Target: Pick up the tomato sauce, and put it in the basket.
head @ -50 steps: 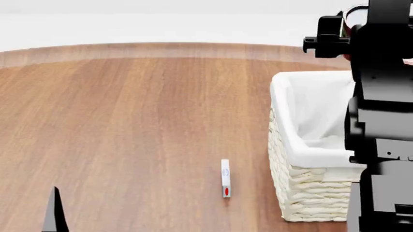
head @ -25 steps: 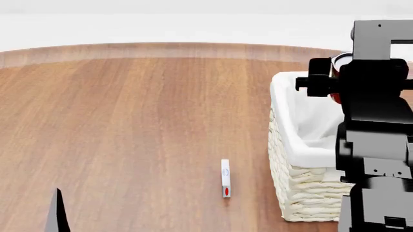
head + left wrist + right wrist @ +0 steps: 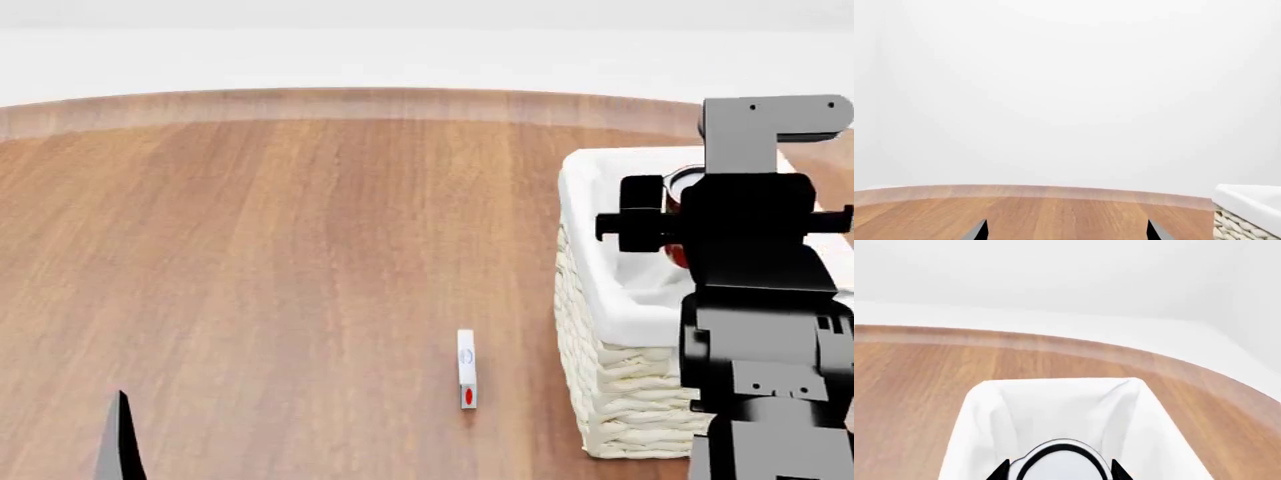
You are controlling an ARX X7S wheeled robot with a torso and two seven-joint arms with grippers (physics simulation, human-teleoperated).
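The tomato sauce (image 3: 1062, 464) shows its flat pale top and dark rim between the two fingertips of my right gripper (image 3: 1059, 473), which is shut on it. In the head view the can (image 3: 678, 186) peeks out left of the black right arm (image 3: 761, 240), with a strip of red label lower down. It hangs over the basket (image 3: 627, 400), level with the white cloth lining (image 3: 1054, 405). My left gripper (image 3: 1066, 232) is open over bare wood with nothing between its fingers (image 3: 977, 231). One of its fingers (image 3: 120, 440) shows low at the left of the head view.
A small white stick with a red mark (image 3: 466, 368) lies on the wooden table (image 3: 294, 250), left of the basket. The table's rounded far edge (image 3: 347, 98) runs across the back. The basket's corner (image 3: 1247, 210) shows in the left wrist view.
My right arm has come down and toward me with the can, from above the basket's far rim to over its inside. The left arm has hardly moved.
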